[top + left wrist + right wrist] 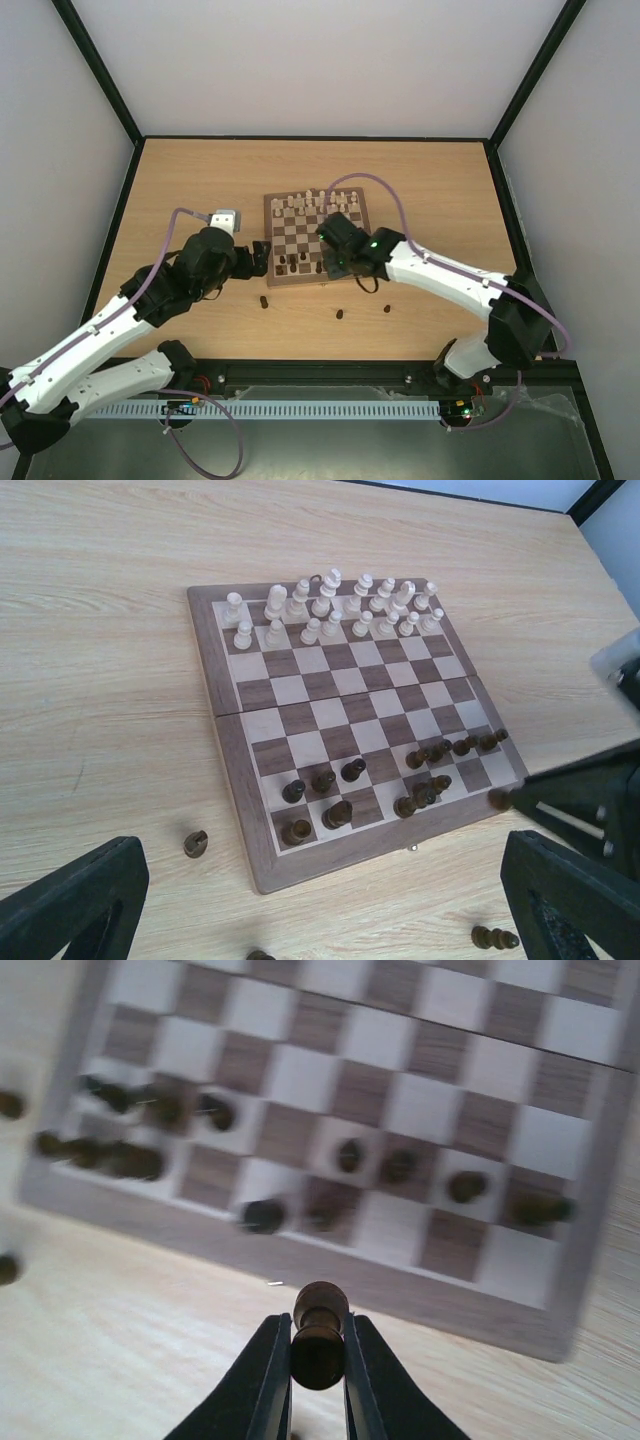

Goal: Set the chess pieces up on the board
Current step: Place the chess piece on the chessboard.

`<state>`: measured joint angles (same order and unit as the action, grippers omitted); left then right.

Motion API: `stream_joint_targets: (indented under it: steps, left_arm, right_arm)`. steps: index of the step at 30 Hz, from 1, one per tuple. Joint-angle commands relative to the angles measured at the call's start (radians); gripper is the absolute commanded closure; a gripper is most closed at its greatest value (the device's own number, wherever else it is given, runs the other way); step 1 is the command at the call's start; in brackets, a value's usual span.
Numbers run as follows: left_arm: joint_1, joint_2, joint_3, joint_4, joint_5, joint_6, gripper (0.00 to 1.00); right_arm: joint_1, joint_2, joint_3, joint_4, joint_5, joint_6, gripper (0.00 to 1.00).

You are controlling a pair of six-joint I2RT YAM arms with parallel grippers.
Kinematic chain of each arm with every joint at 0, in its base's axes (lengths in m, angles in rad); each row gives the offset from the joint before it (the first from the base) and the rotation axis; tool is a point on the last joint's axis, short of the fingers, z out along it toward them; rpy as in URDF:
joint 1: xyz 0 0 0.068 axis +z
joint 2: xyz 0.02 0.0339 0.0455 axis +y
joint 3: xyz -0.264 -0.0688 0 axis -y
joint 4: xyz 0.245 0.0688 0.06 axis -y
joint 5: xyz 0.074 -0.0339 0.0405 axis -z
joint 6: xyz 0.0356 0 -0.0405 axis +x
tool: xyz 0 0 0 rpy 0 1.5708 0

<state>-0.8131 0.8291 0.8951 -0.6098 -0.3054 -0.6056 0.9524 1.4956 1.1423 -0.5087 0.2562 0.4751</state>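
The board (272, 205) lies mid-table, with cream pieces on its far rows and several dark chess pieces (300, 263) on its near rows. My right gripper (318, 1328) is shut on one dark piece (320, 1307) and holds it just off the board's near edge (330, 1265); in the top view it (336, 267) is at the near right corner. My left gripper (320, 925) is open and empty, its fingers (75, 900) wide apart over the table before the board (232, 810); in the top view it (258, 257) is at the board's left side.
Loose dark pieces lie on the table in front of the board: one (263, 300), another (340, 313) and a third (385, 309). The left wrist view shows one (196, 843) standing and one (495, 938) lying down. The right arm (590, 800) shows at that view's right edge.
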Motion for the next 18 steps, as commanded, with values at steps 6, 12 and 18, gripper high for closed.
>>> stream_joint_targets:
  steps: [6,12,18]
  left_arm:
    - [0.006,0.049,0.003,0.032,0.027,0.027,0.01]
    - [0.006,0.072,0.014,0.038,0.031,0.034,0.01]
    - [0.010,0.080,0.015,0.042,0.031,0.035,0.01]
  right_arm:
    - [-0.240,-0.045,-0.140,-0.050,0.004,-0.017,0.87]
    - [-0.278,0.032,-0.125,-0.019,-0.017,-0.036,0.86]
    - [-0.282,0.083,-0.113,0.005,-0.039,-0.051,0.87]
